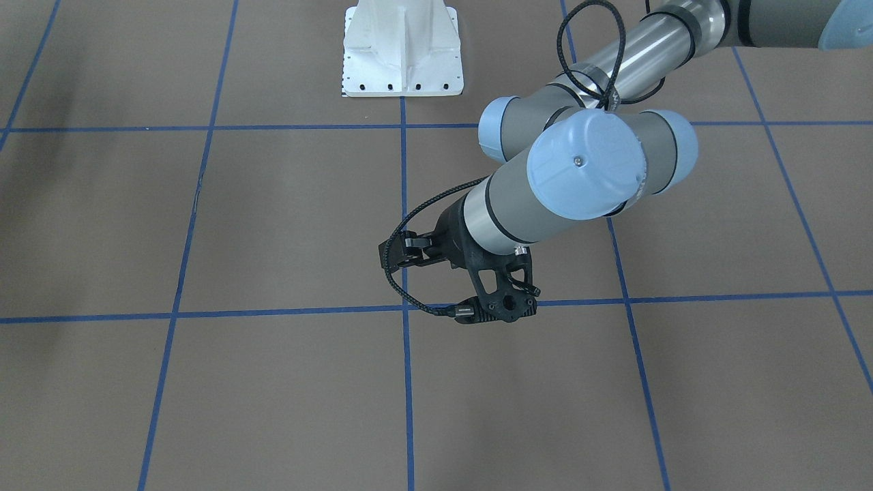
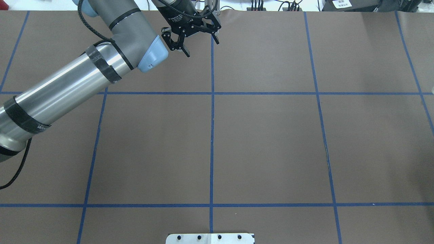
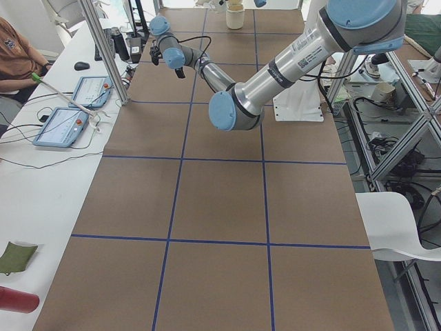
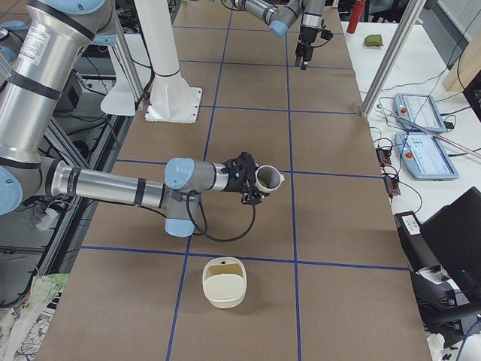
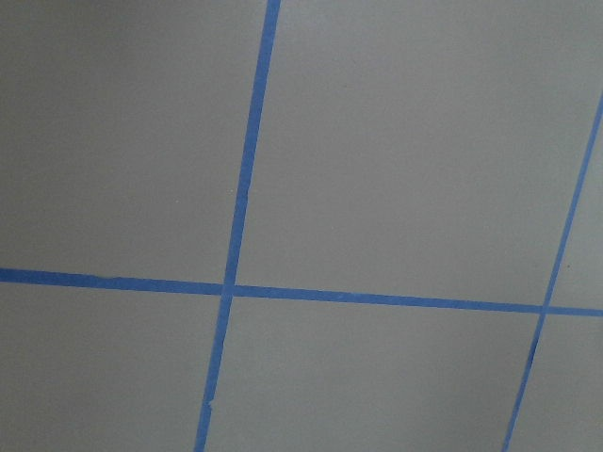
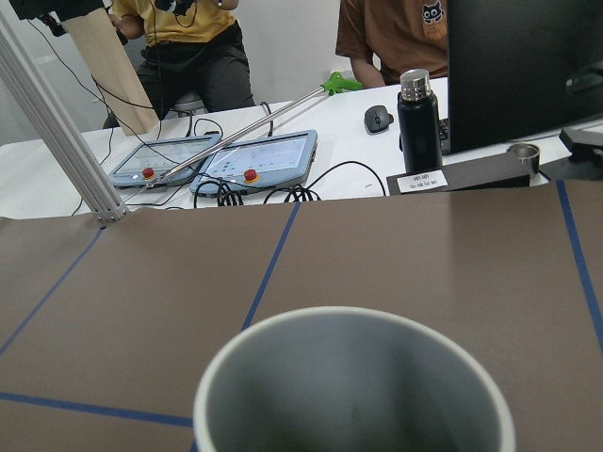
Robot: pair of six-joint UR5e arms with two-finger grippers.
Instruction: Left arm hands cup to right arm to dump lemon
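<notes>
Front-facing view: you see the grey-and-silver left arm with light-blue joint caps [image 1: 518,204] come in from 1 o'clock over the brown tabletop with blue tape lines [image 1: 273,218]. Its jaws are mostly hidden behind the black bracket near the centre.

Overhead view: the left arm [image 2: 67,88] reaches from 9 o'clock up to 12 o'clock. Here its jaws are spread wide with nothing between them.

Left-side view: the near left arm [image 3: 275,76] stretches away to 11 o'clock.

Right-side view: the near right arm, grey-and-silver with a blue elbow cap [image 4: 105,186], lies across the middle. At its tip is the small off-white mug-shaped cup [image 4: 280,179], held about upright with its mouth facing up. Something yellow-green, the lemon [image 4: 264,178], shows inside the mouth. You cannot tell how these jaws stand. At 6 o'clock an off-white squarish container [image 4: 224,299] stands on the tabletop, well apart from the cup. The left arm [image 4: 279,27] is far off at 12 o'clock.

Left wrist view: only tabletop and tape.

Right wrist view: the cup's grey inside [image 6: 353,386] fills 6 o'clock. No fruit shows from this angle.
</notes>
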